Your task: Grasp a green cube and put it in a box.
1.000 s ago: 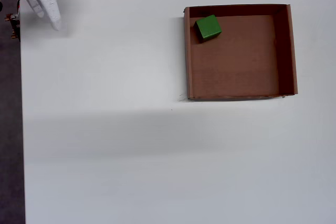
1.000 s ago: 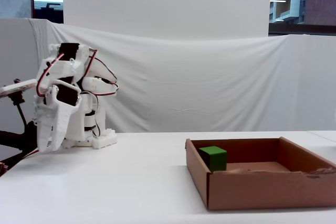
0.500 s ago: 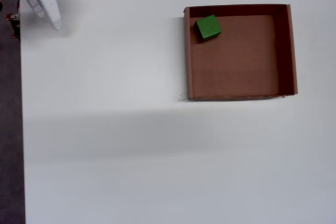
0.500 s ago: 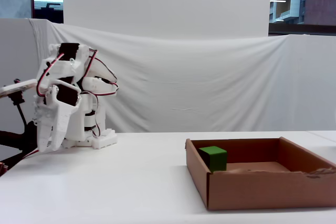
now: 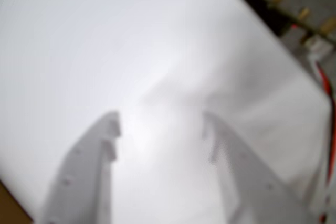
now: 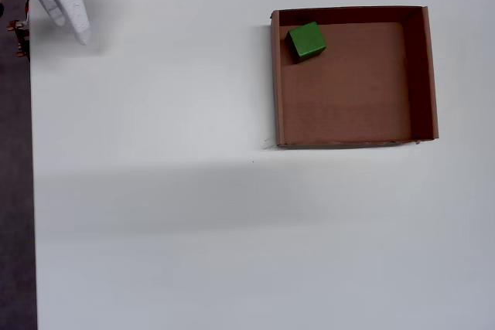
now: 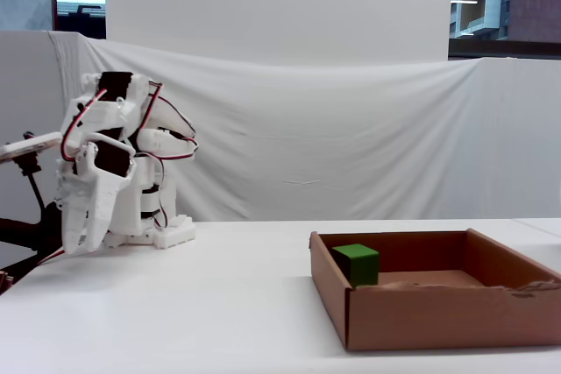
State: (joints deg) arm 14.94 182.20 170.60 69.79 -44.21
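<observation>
The green cube (image 6: 306, 40) sits in the box (image 6: 418, 75) — upper-left corner in the overhead view; the fingers (image 5: 100, 150) stand released over the bare counter (image 6: 155, 214), well apart from it.

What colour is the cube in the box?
Bright green; the cube shows best in the overhead view, in a corner of the brown box.

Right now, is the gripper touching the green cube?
Apart. The overhead view shows the gripper at the table's far left, while the green cube sits inside the box, with wide bare table between them.
</observation>
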